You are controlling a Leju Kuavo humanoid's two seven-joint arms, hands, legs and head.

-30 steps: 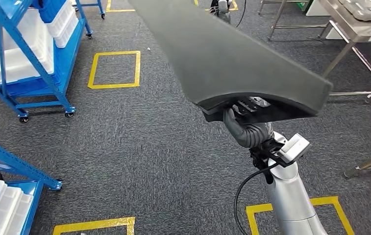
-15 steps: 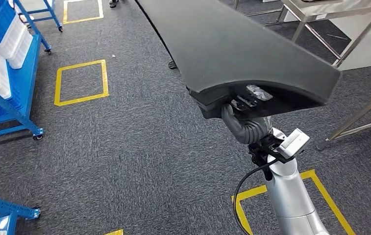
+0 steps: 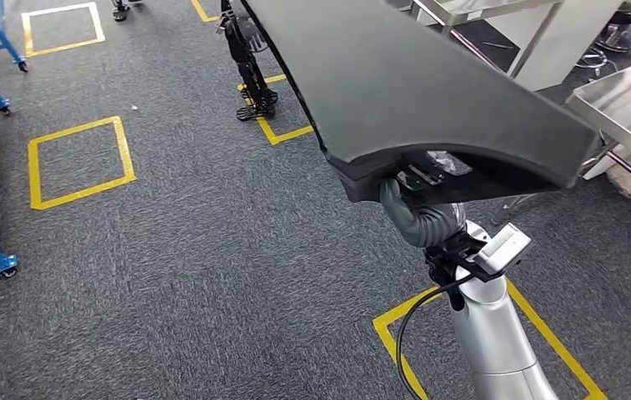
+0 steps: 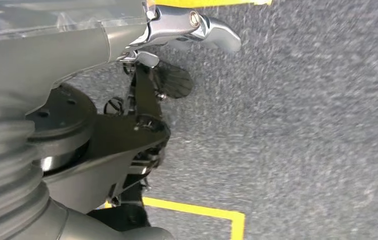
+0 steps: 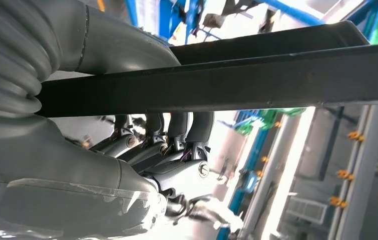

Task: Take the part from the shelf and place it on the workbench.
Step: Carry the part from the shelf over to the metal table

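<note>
View swung toward steel workbench (image 3: pixel 628 96), right robot hand (image 3: pixel 424 196) gripping part (image 3: pixel 412 83) from beneath

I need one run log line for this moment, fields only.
phase: carrying | right robot hand: grips black part | left robot hand: hanging above carpet | workbench: ahead right | placed: no

Workshop: grey carpet floor (image 3: pixel 170 250), yellow floor squares (image 3: pixel 78 158), steel workbench (image 3: pixel 620 100)

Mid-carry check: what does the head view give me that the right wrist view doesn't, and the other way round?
Head view alone: the silver right arm, grey carpet with yellow floor squares, and a steel workbench ahead on the right. Right wrist view alone: dark fingers curled under the part's edge, thumb on the opposite face. Both: the right hand holding the long dark part.
</note>
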